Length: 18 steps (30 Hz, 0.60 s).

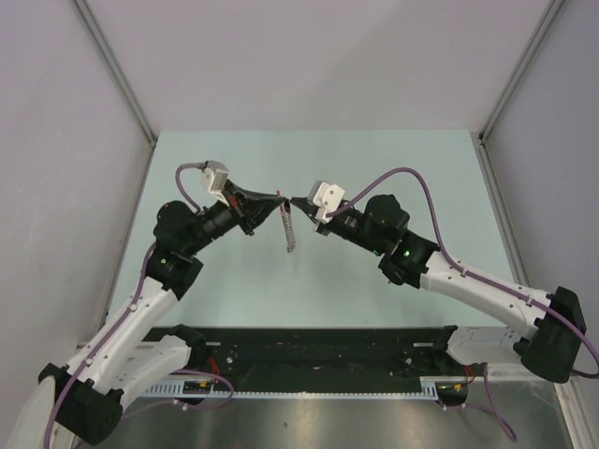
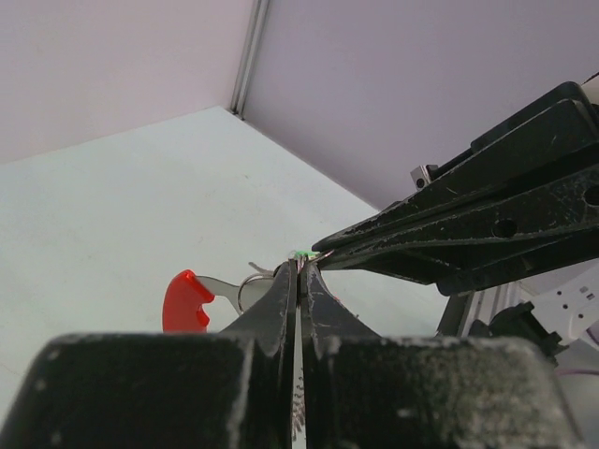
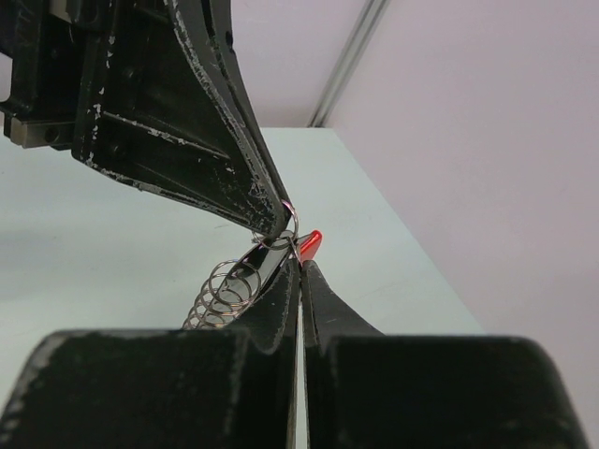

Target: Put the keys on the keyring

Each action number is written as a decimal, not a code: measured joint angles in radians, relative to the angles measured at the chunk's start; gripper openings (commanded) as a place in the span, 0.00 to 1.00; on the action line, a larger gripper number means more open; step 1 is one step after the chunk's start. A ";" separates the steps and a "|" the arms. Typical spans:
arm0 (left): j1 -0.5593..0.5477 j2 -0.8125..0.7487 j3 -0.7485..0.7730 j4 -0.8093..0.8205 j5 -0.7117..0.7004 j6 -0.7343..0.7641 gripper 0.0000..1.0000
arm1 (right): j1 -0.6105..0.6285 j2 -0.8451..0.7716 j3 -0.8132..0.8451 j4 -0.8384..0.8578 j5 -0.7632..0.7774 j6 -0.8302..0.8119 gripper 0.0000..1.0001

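Left gripper clamped tight on keyring. Its silver row of small wire rings dangles from tips over middle of table. Right gripper jaws pressed together, tips touching left's; whether anything is pinched, cannot tell. Red key: glossy rounded plastic head, flat silver blade, beside left fingertips. Tiny green speck where tips meet. Table matte, pale green.
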 measured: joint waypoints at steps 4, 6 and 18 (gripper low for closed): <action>-0.002 -0.016 -0.060 0.100 -0.024 -0.055 0.00 | 0.002 0.005 0.000 0.014 0.001 0.008 0.00; -0.003 -0.016 -0.084 0.141 -0.038 -0.084 0.00 | 0.002 0.012 0.000 0.017 0.001 0.012 0.00; -0.021 -0.036 -0.106 0.141 -0.135 -0.098 0.00 | 0.008 0.038 0.000 0.032 0.012 0.016 0.00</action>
